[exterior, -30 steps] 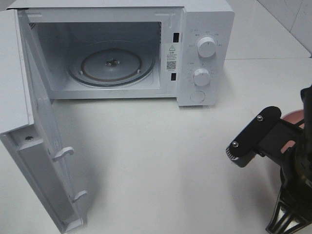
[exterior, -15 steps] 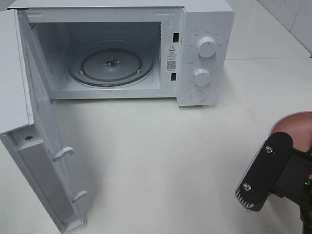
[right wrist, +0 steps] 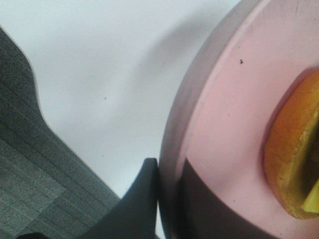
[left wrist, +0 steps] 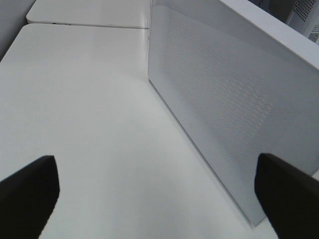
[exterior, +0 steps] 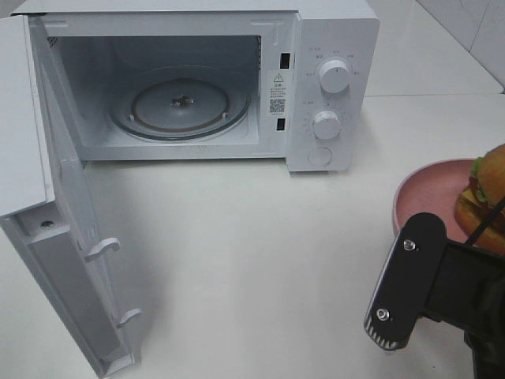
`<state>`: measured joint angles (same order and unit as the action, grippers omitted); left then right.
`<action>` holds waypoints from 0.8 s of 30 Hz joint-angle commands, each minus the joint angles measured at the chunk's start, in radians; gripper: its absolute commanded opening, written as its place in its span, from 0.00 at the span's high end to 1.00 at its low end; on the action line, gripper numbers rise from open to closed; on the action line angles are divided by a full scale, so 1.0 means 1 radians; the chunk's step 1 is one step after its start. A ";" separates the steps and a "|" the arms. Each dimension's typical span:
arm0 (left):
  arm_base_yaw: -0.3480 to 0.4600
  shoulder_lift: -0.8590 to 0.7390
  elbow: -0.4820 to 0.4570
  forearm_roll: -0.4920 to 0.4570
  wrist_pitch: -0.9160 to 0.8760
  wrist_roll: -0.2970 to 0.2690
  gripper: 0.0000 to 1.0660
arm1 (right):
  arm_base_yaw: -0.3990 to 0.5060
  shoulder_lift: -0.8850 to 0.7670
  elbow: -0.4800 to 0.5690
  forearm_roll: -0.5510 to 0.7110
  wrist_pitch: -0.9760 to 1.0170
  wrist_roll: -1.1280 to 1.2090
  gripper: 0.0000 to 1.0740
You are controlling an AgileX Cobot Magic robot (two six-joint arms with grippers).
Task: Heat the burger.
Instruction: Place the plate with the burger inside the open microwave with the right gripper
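Right now the right pincer is clamping narrow on the rim of the round pink plate. One dark finger is lying against the outside of the rim and the other is pressing on the plate's upper face.

On that plate is sitting the burger, with its glossy golden-brown bun, green lettuce and yellow cheese. It is lying further in across the plate from the clamped rim, near the fingers but not touching them, with a band of bare pink between. From the high camera it is showing at the far right edge, partly cut off, just beyond the black wrist body of the right arm. The plate is not resting on the smooth white tabletop but hanging above it.

Meanwhile the left pincer is hanging wide, its two black fingertips well apart and holding nothing. It is hovering over the tabletop beside the perforated outer face of the white door.

At the rear, the boxy white microwave oven is standing with that door swung wide to the left. Its round glass turntable is showing inside, well apart from the burger.
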<state>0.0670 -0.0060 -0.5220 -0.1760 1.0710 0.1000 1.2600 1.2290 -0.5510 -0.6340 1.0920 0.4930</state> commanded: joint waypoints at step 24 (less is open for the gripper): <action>0.001 -0.018 0.003 -0.006 0.004 0.003 0.06 | 0.002 -0.005 0.002 -0.252 -0.243 -0.240 0.98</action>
<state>0.0670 -0.0060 -0.5220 -0.1760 1.0710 0.1000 1.2600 1.2300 -0.5510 -0.8150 0.8430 0.2650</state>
